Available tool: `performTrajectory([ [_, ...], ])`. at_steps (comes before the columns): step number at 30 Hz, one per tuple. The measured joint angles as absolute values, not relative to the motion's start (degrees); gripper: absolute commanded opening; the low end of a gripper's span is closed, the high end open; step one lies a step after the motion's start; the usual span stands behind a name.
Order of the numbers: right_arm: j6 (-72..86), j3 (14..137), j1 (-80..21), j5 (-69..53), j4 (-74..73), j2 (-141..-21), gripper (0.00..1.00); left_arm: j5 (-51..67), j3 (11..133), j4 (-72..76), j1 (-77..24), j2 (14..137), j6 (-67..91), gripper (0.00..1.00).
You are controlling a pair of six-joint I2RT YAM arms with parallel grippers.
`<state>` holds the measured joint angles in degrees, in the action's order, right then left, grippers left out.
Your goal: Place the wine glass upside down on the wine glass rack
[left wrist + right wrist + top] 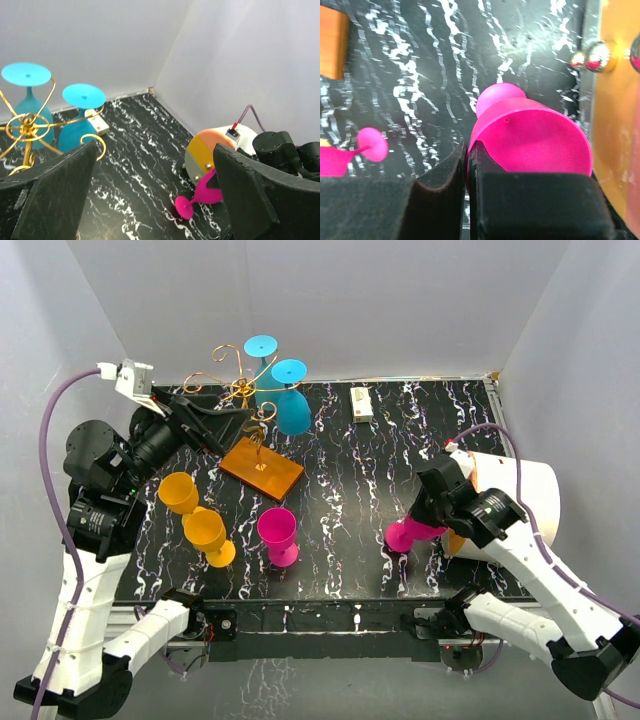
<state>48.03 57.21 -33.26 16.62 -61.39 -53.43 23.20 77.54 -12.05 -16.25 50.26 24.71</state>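
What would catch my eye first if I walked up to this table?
Probably the two blue glasses hanging upside down on the gold wire rack at the far left of the black marbled table. Next, the right arm's jaws pinching the rim of a tilted pink glass at the near right. Two orange glasses sit near left.

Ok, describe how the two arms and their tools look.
The left arm and right arm have white tube-like links joined by chunky black cylindrical joints. A purple left cable and right cable trail from them. The left tool and right tool have matte black, flat wedge-shaped fingers. No markings are legible.
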Motion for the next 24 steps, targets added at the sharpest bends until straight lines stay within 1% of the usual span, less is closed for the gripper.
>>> performTrajectory([
  [3,47.9,57.9,-33.3,14.9,-58.2,-51.0,0.0,24.6,78.5,-9.6,-16.3,50.9,25.8,0.98],
  [8,47.9,58.0,-33.3,12.4,-47.3,-45.8,0.0,29.7,77.1,-4.4,-16.3,51.9,29.1,0.98],
  [13,48.1,55.4,-33.3,12.2,-31.3,-40.0,0.0,34.3,73.7,7.6,-16.3,55.0,40.3,0.95],
  [17,48.2,52.9,-33.3,13.0,-20.8,-37.3,0.0,34.5,71.4,21.1,-16.3,60.2,54.1,0.94],
  [19,48.2,52.3,-33.3,13.7,-16.3,-36.3,0.0,34.0,71.5,24.9,-16.7,62.9,58.8,0.93],
  [24,49.6,50.4,-33.3,14.9,-5.9,-34.2,0.0,28.7,71.5,27.9,-21.5,68.0,65.4,0.93],
])
